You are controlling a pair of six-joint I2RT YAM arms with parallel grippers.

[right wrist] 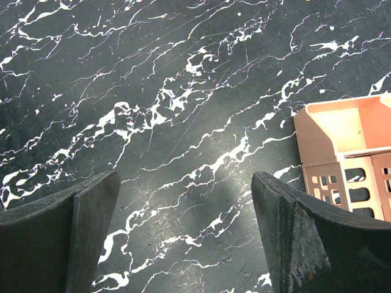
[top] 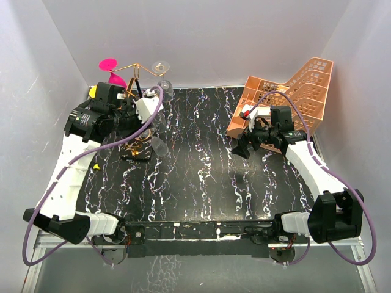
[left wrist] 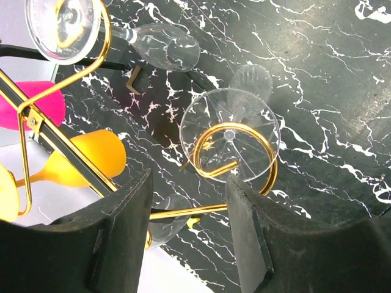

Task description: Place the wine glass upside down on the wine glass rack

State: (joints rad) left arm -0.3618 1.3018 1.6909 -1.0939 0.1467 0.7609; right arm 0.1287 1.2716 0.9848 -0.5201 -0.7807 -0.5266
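Note:
The gold wire wine glass rack (top: 131,69) stands at the back left; its arms and scrolls show in the left wrist view (left wrist: 208,160). A clear wine glass (left wrist: 231,131) hangs upside down in one curled scroll, foot on top of the curl and bowl below; its bowl also shows in the top view (top: 160,146). My left gripper (left wrist: 188,238) is open and empty, just short of that scroll, with one gold arm crossing between its fingers; in the top view it is at the rack (top: 142,125). My right gripper (right wrist: 186,232) is open and empty over the dark marble table (top: 240,146).
More glasses hang on the rack: another clear one (left wrist: 64,24), an orange-yellow one (left wrist: 85,160) and a pink one (top: 109,65). An orange perforated tray rack (top: 293,97) (right wrist: 342,140) stands at the back right, its corner beside my right gripper. White walls enclose the table.

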